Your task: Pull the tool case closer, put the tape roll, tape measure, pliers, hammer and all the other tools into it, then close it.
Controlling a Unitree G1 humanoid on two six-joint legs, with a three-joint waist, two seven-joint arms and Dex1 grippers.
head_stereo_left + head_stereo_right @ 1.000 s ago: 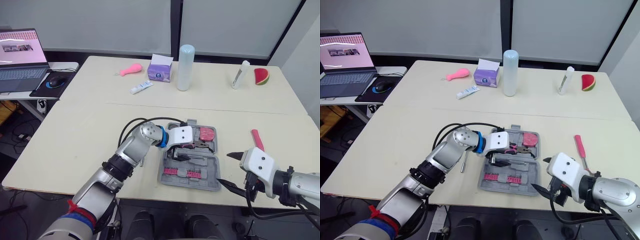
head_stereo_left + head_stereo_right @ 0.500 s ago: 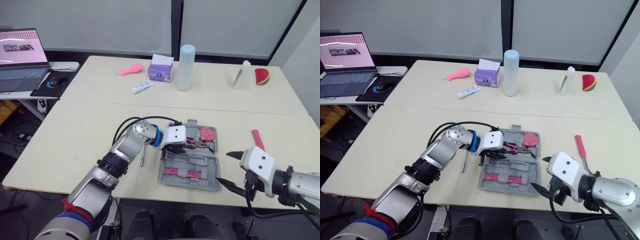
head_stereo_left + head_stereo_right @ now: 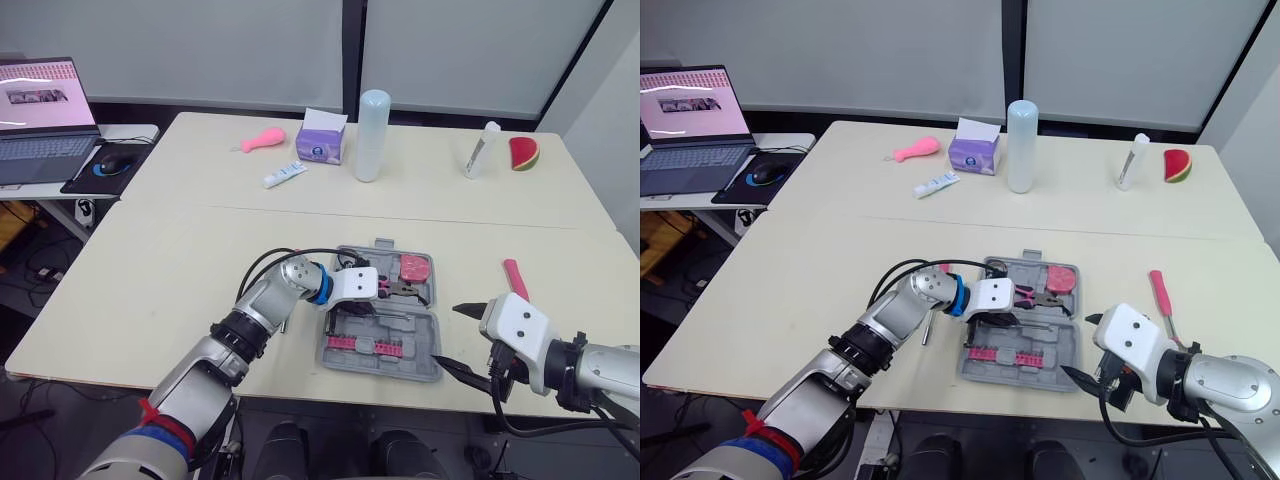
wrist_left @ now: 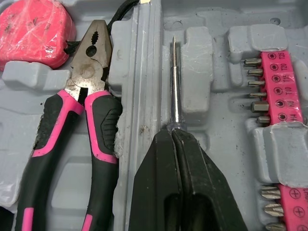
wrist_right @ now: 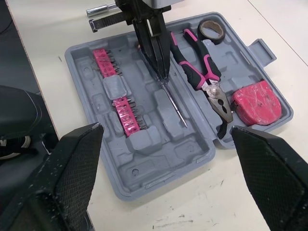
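You have one tool case (image 5: 154, 163), one pliers (image 5: 204, 82), one tape measure (image 5: 255, 101), one tape roll (image 5: 200, 30), one screwdriver (image 5: 174, 103), two bit strips (image 5: 102, 57) (image 5: 126, 115).

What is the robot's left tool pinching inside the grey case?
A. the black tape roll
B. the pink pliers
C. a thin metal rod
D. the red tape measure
C: the left tool is shut on the thin metal rod, while the pliers lie apart from it, beside it in the case.
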